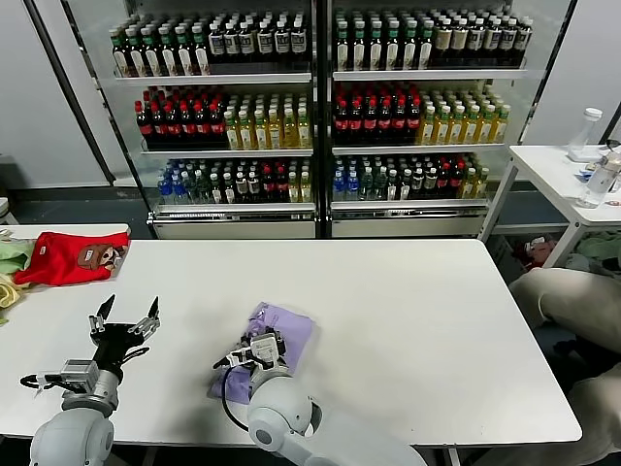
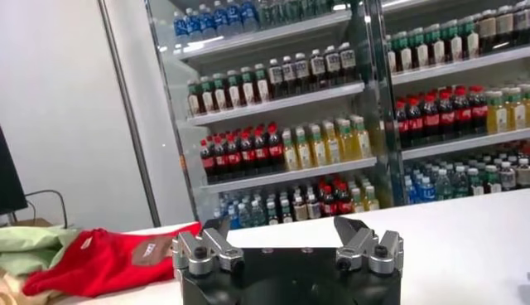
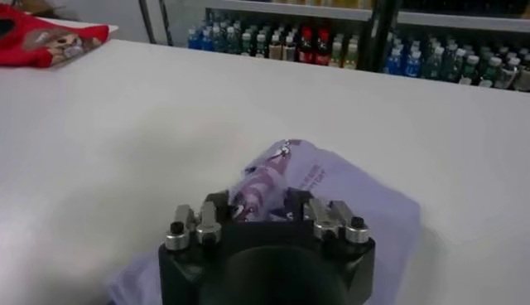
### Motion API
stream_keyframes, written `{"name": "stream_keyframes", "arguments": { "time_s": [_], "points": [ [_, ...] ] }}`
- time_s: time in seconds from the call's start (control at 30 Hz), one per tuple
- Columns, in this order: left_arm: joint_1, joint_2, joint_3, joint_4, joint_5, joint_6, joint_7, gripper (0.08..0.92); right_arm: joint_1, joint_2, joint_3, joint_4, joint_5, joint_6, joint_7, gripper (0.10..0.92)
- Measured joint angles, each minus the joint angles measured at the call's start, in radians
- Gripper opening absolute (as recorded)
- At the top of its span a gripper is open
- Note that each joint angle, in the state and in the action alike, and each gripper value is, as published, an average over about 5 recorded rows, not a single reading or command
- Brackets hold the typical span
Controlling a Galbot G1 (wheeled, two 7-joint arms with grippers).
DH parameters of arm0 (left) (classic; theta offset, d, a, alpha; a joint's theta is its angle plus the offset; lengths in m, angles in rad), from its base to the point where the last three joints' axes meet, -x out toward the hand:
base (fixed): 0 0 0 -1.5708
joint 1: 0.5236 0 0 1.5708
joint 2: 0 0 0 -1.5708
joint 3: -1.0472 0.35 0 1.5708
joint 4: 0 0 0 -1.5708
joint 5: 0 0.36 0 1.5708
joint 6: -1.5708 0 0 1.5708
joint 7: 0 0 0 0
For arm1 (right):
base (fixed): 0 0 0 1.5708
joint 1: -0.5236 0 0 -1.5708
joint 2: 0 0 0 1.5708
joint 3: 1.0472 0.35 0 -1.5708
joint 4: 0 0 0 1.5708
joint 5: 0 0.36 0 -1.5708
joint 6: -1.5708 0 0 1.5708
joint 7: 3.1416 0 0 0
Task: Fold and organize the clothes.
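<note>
Lavender T-shirt [image 1: 277, 342], bunched near the table's [image 1: 408, 320] front edge: right gripper [image 3: 263, 203] pinching a raised fold, best closed fully before lifting, cloth gathered evenly; left gripper [image 1: 124, 320] spread wide, idle, well apart.

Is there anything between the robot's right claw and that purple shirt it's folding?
Nothing visible. The right gripper is already down on the lavender T-shirt, with a raised fold of the cloth between its fingers. The left gripper waits open over bare table, apart from the shirt. The red shirt lies far off at the table's corner.
</note>
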Motion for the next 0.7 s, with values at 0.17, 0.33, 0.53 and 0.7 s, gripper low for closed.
{"name": "stream_keyframes", "arguments": {
  "time_s": [0.17, 0.33, 0.53, 0.7],
  "points": [
    [0.002, 0.002, -0.003, 0.005, 0.001, -0.003, -0.001, 0.823, -0.007, -0.008, 0.001, 0.004, 0.004, 0.001, 0.007, 0.371],
    [0.002, 0.001, -0.003, 0.006, 0.001, -0.004, -0.002, 0.823, -0.015, -0.023, 0.004, 0.015, -0.022, 0.002, -0.009, 0.223],
    [0.007, 0.001, -0.006, 0.002, 0.002, -0.004, -0.003, 0.823, -0.033, -0.062, 0.035, 0.057, -0.089, 0.004, -0.082, 0.115],
    [0.008, -0.003, -0.005, 0.003, 0.003, -0.005, -0.003, 0.823, -0.066, -0.125, 0.093, 0.123, -0.149, 0.01, -0.157, 0.114]
  ]
}}
